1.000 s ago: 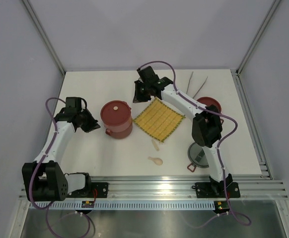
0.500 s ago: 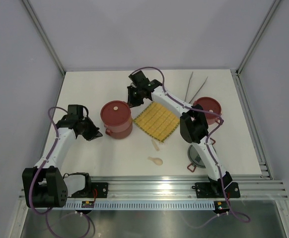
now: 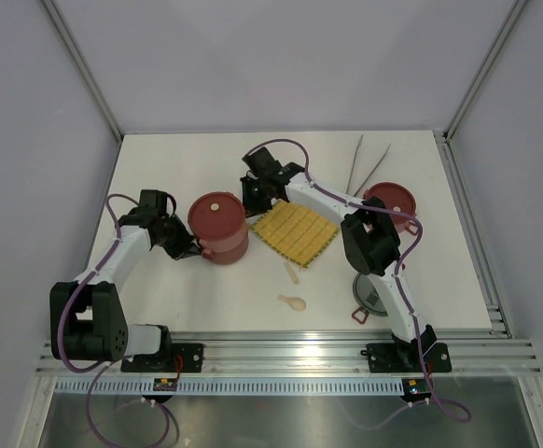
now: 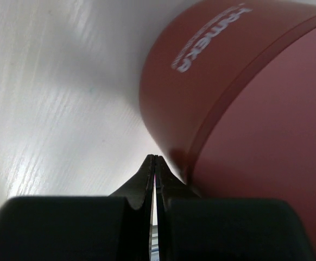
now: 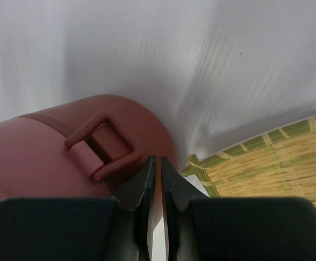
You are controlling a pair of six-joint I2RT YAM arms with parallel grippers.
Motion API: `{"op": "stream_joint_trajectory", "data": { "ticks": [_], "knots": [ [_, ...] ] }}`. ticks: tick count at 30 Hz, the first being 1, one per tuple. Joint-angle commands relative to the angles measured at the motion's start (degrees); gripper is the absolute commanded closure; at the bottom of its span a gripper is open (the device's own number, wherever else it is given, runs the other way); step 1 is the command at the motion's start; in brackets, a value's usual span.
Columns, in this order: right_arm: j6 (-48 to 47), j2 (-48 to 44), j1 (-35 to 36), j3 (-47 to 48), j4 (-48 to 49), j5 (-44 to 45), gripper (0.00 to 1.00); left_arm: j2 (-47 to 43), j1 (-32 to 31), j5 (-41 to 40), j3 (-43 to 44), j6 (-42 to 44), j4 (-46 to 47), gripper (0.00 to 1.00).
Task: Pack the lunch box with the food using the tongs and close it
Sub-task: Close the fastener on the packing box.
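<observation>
The lunch box is seen stacked, with a red lid on top, left of the table's middle. The left gripper is pressed fully shut with nothing held, its tips set low against the box's left wall and apparently touching it. The right gripper is placed at the box's far right side, just beside a red clip. Only a thin slit is seen between its jaws, and nothing is gripped. A yellow mat is spread just right of the box. The tongs are found near the far right corner, well apart from both grippers.
</observation>
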Motion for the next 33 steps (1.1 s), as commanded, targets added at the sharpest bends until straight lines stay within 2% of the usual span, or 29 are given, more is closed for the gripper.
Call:
{"op": "stream_joint_trajectory", "data": {
  "ticks": [1, 8, 14, 19, 25, 29, 33],
  "knots": [
    [1.89, -7.91, 1.83, -3.35, 4.76, -2.61, 0.86, 1.94, -0.33, 0.92, 5.96, 1.28, 4.52, 1.0],
    [4.18, -13.62, 2.19, -10.4, 8.63, -2.52, 0.86, 3.79, -0.24, -1.64, 10.63, 3.48, 1.44, 1.0],
    [2.69, -14.33, 1.84, -11.02, 6.8, 2.92, 0.86, 1.78, -0.24, -3.83, 10.8, 3.92, -0.75, 1.0],
    [1.46, -9.78, -0.53, -4.53, 4.33, 4.34, 0.86, -3.05, -0.24, -5.42, 9.05, 3.05, -3.83, 1.0],
    [0.05, 0.41, -1.15, 9.97, -1.29, 3.64, 0.85, -11.92, -2.26, -5.42, 2.11, -0.12, -5.85, 1.0],
    [0.58, 6.4, -1.15, 20.33, -3.58, 0.48, 0.85, -14.22, -4.89, -4.28, -0.79, -1.61, -6.03, 1.0],
    [2.16, 8.7, -1.15, 22.03, -2.18, -3.04, 0.85, -13.52, -5.78, -3.05, -2.82, -2.67, -4.37, 1.0]
  ]
}}
